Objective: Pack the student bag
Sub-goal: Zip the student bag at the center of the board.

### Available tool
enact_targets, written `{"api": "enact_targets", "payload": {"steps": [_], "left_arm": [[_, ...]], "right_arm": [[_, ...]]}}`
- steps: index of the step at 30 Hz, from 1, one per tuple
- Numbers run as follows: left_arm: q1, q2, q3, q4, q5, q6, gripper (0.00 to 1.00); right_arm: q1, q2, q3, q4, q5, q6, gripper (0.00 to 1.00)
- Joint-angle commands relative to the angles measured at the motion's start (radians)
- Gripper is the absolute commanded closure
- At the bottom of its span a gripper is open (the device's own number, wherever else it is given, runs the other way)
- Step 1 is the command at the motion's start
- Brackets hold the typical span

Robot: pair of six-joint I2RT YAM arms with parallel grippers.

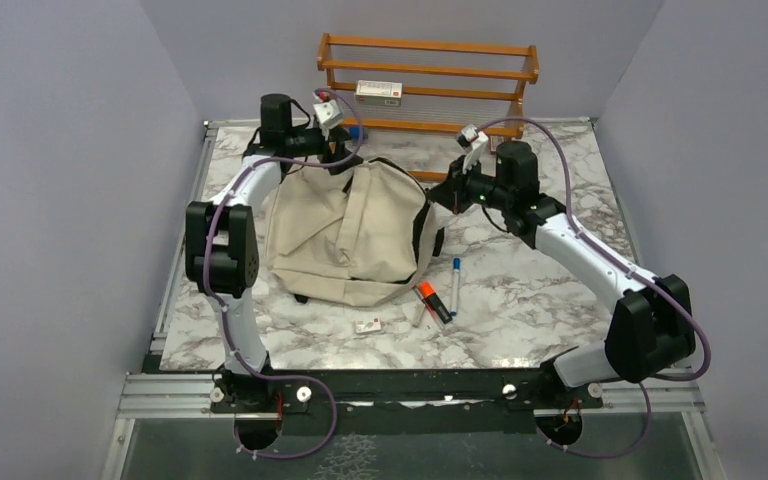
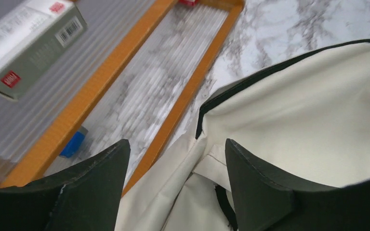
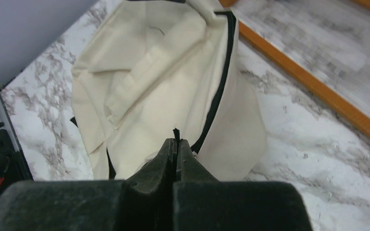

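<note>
1. Plain pale grey-lilac walls (image 1: 50, 180) close in the left, right and far sides.
2. A white table (image 1: 550, 300) with grey marble veining fills the middle.
3. An orange wooden rack (image 1: 428, 46) with ribbed clear shelves stands at the table's far edge, against the far wall.
4. A metal rail (image 1: 160, 398) runs along the near edge.
5. The light is even and soft, with faint shadows.

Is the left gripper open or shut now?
Open. In the left wrist view the left gripper's two black fingers stand wide apart, the large cream fabric backpack showing between them; they clamp nothing.
</note>
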Motion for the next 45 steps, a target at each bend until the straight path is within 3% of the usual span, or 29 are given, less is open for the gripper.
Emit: {"api": "enact_targets", "payload": {"steps": [1, 8, 16, 23, 29, 35, 42, 45], "left_arm": [[0.007, -0.141, 0.011, 0.008, 0.239, 0.172, 0.23], [-0.089, -0.125, 0.074, -0.110, 0.293, 0.314, 0.29], [-0.248, -0.045, 0.233, -0.459, 0.155, 0.681, 0.35], [-0.316, 0.006, 0.278, -0.699, 0.004, 0.889, 0.34], [-0.321, 0.004, 0.288, -0.757, -0.089, 0.930, 0.35], [-0.281, -0.027, 0.331, -0.767, -0.057, 0.892, 0.36], [-0.172, -0.103, 0.290, -0.753, 0.231, 0.830, 0.40], [-0.164, -0.122, 0.243, -0.740, 0.257, 0.828, 0.42]], "right_arm": [[-0.004, 0.010, 0.105, 0.028, -0.082, 0.035, 0.99], [-0.004, 0.021, 0.139, 0.032, -0.182, -0.006, 1.00], [-0.004, -0.014, 0.129, 0.014, -0.183, -0.023, 1.00], [-0.004, -0.042, 0.102, 0.000, -0.176, -0.041, 1.00], [-0.004, -0.047, 0.092, -0.013, -0.170, -0.049, 1.00], [-0.004, -0.053, 0.075, -0.011, -0.145, -0.047, 1.00], [-0.004, -0.060, 0.092, 0.018, -0.092, -0.004, 1.00], [-0.004, -0.066, 0.100, 0.036, -0.086, 0.013, 1.00]]}}
